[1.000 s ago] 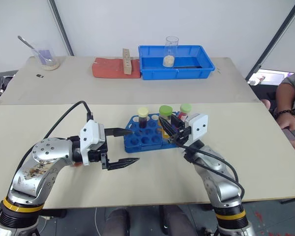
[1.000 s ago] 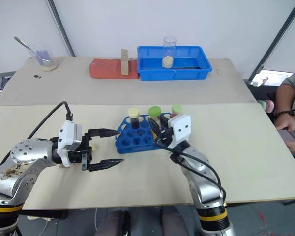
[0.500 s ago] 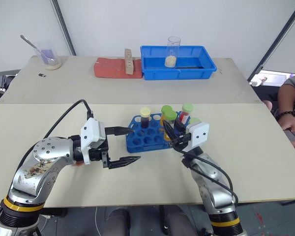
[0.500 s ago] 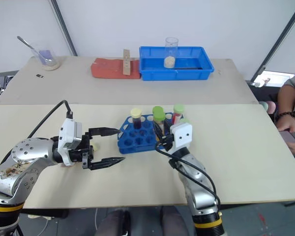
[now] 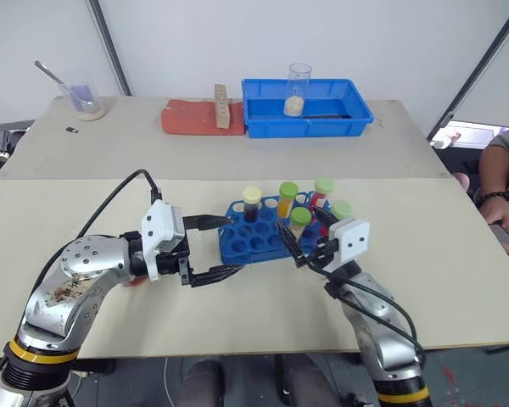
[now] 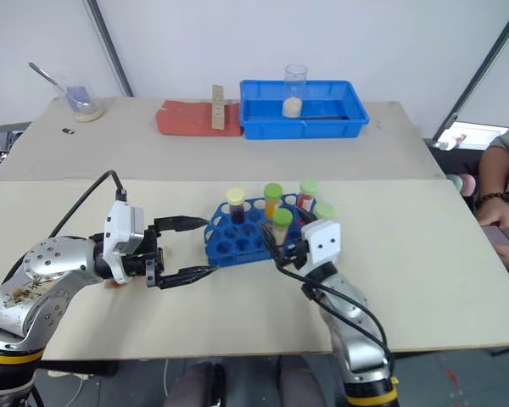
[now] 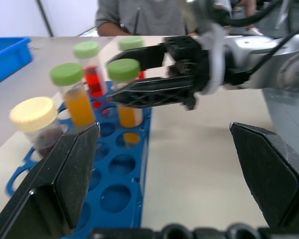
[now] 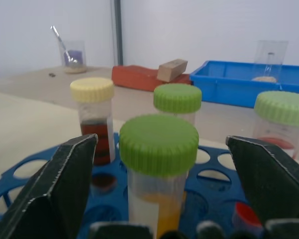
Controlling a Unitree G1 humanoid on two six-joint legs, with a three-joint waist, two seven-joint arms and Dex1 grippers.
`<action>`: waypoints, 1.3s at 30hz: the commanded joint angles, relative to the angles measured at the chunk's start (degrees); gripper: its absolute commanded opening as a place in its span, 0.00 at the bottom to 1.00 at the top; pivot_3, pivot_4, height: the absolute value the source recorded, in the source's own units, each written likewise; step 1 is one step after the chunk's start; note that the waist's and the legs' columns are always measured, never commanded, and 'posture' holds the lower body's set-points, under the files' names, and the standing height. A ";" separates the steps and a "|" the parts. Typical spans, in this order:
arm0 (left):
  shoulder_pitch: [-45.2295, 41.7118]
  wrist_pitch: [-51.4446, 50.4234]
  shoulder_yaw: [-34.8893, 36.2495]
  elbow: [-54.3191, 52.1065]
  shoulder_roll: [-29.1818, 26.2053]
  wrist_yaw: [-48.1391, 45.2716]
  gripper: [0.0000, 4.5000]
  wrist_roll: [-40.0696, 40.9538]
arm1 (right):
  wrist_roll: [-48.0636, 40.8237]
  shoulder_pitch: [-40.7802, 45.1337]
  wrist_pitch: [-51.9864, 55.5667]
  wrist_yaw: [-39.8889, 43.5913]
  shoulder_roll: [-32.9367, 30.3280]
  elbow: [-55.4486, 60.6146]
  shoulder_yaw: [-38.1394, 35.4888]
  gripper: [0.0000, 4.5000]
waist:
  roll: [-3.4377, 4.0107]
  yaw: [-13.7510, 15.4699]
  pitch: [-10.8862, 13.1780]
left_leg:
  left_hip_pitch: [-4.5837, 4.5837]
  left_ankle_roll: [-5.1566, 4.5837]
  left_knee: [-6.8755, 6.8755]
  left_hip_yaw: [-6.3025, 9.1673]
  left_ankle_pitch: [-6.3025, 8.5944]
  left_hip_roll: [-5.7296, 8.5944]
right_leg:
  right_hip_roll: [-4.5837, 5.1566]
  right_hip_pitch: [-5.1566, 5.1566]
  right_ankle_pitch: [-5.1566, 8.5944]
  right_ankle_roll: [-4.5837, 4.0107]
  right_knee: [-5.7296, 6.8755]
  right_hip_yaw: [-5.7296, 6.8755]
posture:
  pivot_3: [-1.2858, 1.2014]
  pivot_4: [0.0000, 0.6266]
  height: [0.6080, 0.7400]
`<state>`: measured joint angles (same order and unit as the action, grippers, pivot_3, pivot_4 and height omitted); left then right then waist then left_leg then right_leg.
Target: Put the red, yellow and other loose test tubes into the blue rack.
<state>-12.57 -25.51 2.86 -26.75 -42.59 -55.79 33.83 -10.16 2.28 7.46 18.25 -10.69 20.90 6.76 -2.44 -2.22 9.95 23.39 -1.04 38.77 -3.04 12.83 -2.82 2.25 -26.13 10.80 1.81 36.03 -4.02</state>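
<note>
Currently five capped clear plastic test tubes stand in the blue plastic rack (image 5: 254, 242): four green-capped (image 5: 300, 217), one yellow-capped (image 5: 252, 195). Left claw (image 5: 220, 248) and right claw (image 5: 304, 242) both gape, gripping nothing.

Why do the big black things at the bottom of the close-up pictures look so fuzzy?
In the right wrist view the black fingers sit right against the camera, so they blur, while the green-capped tube between them looks sharper. In the left wrist view that arm's own fingers blur too, and the blue rack is soft.
</note>
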 commanded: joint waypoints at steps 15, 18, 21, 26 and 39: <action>6.45 -8.05 5.26 5.91 -24.52 -3.78 1.00 -10.06 | -30.46 2.19 25.33 32.36 -36.25 16.71 -13.05 1.00 | -0.04 -0.13 0.02 | -0.22 0.01 -0.14 -0.12 0.01 -0.05 | 0.03 -0.01 0.23 -0.32 0.01 0.03 | 0.52 0.24 1.00; 3.25 -7.81 -0.20 9.59 -25.99 -4.02 1.00 -14.97 | -33.63 5.81 28.28 36.88 -39.64 16.34 -11.10 1.00 | -0.03 0.02 0.04 | -0.24 0.01 -0.17 -0.11 0.01 -0.05 | 0.02 -0.01 0.24 -0.34 0.02 0.05 | 0.52 0.24 1.00; -0.51 -7.11 -4.67 13.22 -25.77 -5.37 1.00 -18.33 | -35.39 8.44 30.17 38.75 -40.90 17.24 -9.23 1.00 | -0.07 0.45 0.06 | -0.20 0.01 -0.18 -0.10 0.01 -0.03 | 0.02 -0.02 0.25 -0.34 0.00 0.07 | 0.52 0.24 1.00; -8.75 -7.02 -12.61 19.78 -23.81 -7.89 1.00 -24.43 | -37.62 11.89 32.00 40.41 -41.40 18.71 -7.80 1.00 | -0.10 1.27 0.08 | -0.07 0.01 -0.17 -0.15 0.01 -0.01 | 0.04 -0.07 0.26 -0.32 -0.06 0.06 | 0.52 0.24 1.00; -25.34 -16.71 -22.65 28.51 -16.45 -15.26 1.00 -29.35 | -42.37 14.10 35.97 36.13 -39.41 20.11 -8.08 1.00 | -0.17 1.46 0.09 | 0.06 0.00 0.08 -0.10 0.01 0.02 | 0.02 -0.04 0.15 -0.15 0.01 0.04 | 0.52 0.24 1.00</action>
<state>-36.43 -40.87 -19.70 2.18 -58.92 -70.10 5.37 -51.27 15.34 43.52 54.70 -50.18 39.76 -0.26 -2.61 -0.76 10.04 23.45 -1.04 38.85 -3.13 12.84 -2.81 2.27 -26.17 10.95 1.67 36.04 -3.98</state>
